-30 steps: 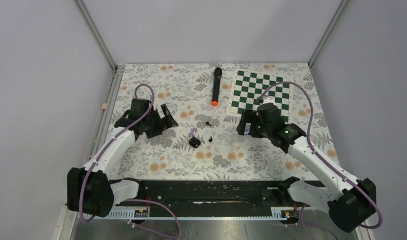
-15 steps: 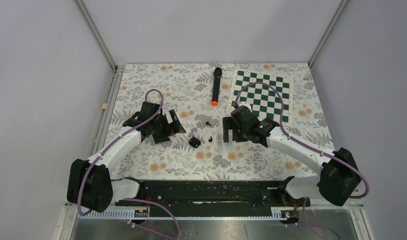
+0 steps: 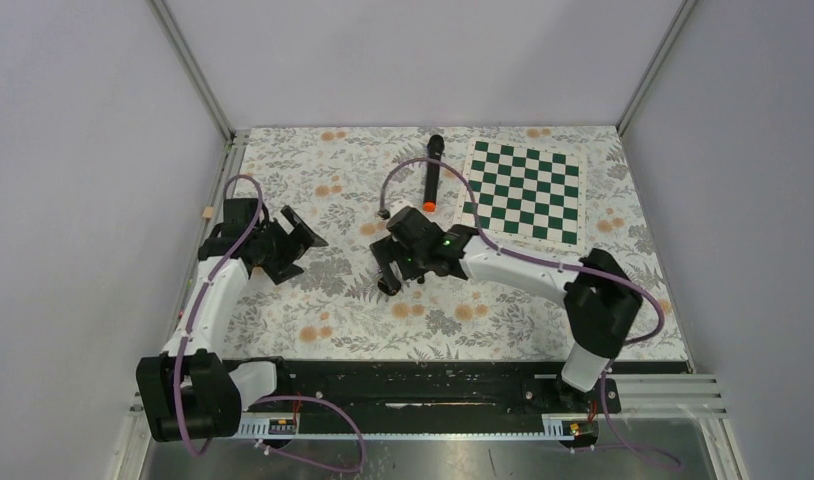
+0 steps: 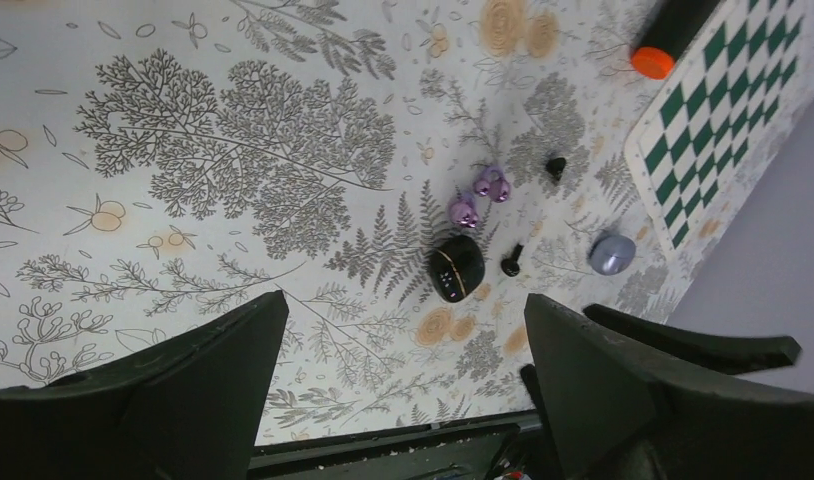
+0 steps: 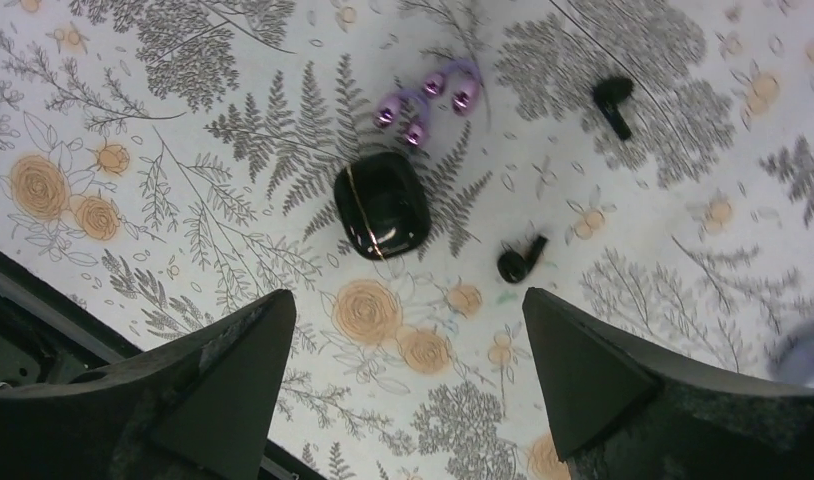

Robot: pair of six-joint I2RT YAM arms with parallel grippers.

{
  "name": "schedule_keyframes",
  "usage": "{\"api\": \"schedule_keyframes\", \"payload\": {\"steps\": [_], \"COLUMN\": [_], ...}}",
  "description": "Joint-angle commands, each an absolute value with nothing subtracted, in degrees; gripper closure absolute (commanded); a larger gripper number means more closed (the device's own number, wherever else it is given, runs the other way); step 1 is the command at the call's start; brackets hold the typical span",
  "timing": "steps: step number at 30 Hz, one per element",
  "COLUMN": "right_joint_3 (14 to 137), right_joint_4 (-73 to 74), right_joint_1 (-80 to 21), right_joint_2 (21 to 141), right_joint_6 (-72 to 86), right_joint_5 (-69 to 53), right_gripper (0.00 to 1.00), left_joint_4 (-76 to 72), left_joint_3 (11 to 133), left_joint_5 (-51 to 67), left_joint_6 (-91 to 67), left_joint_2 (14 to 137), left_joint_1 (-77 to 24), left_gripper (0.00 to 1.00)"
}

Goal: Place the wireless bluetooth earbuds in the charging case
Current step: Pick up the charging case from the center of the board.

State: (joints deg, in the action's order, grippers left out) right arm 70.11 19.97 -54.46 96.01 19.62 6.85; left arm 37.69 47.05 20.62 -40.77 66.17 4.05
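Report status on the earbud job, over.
Left pincer open, empty. Right pincer open above the charging case, lid looks shut. Black earbuds loose beside it, purple beaded hair tie too. Nothing in the way.

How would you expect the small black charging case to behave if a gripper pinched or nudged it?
The charging case looks glossy, so it may slip when pinched. Its rounded corners and low shape suggest a nudge would probably slide or spin it rather than tip it. It looks closed, so it is likely stiff.

Right pincer (image 3: 396, 266) by charging case (image 3: 389, 287), left pincer (image 3: 295, 242) well apart
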Motion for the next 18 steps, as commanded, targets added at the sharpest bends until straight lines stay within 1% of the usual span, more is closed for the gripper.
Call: {"api": "schedule_keyframes", "payload": {"steps": [1, 6, 10, 12, 16, 18], "right_joint_3": [77.95, 81.80, 82.15, 82.18, 83.03, 83.27], "right_joint_4": [22.71, 24.87, 24.44, 24.21, 24.01, 23.79], "right_joint_1": [-56.60, -57.21, -57.22, -57.22, -57.22, -57.24], "right_joint_2": [103.15, 108.48, 110.83, 111.83, 114.16, 114.86], "right_joint_6": [10.23, 7.47, 7.01, 6.59, 6.25, 6.47], "right_joint_5": [5.89, 4.69, 4.68, 5.07, 4.19, 3.60], "right_gripper": [0.07, 0.06, 0.12, 0.13, 0.19, 0.19], "left_joint_4": [40.40, 42.18, 41.94, 41.66, 41.11, 41.07], "left_joint_3": [51.32, 52.09, 51.45, 50.98, 49.91, 49.73], "left_joint_5": [22.86, 23.09, 23.82, 24.16, 24.59, 24.63], "left_joint_6": [-39.74, -38.42, -38.40, -38.45, -38.59, -38.46], "left_joint_2": [62.83, 61.74, 62.05, 62.20, 61.90, 61.77], "left_joint_1": [5.36, 6.90, 7.19, 7.20, 7.20, 7.21], "left_gripper": [0.08, 0.08, 0.08, 0.08, 0.08, 0.08]}}
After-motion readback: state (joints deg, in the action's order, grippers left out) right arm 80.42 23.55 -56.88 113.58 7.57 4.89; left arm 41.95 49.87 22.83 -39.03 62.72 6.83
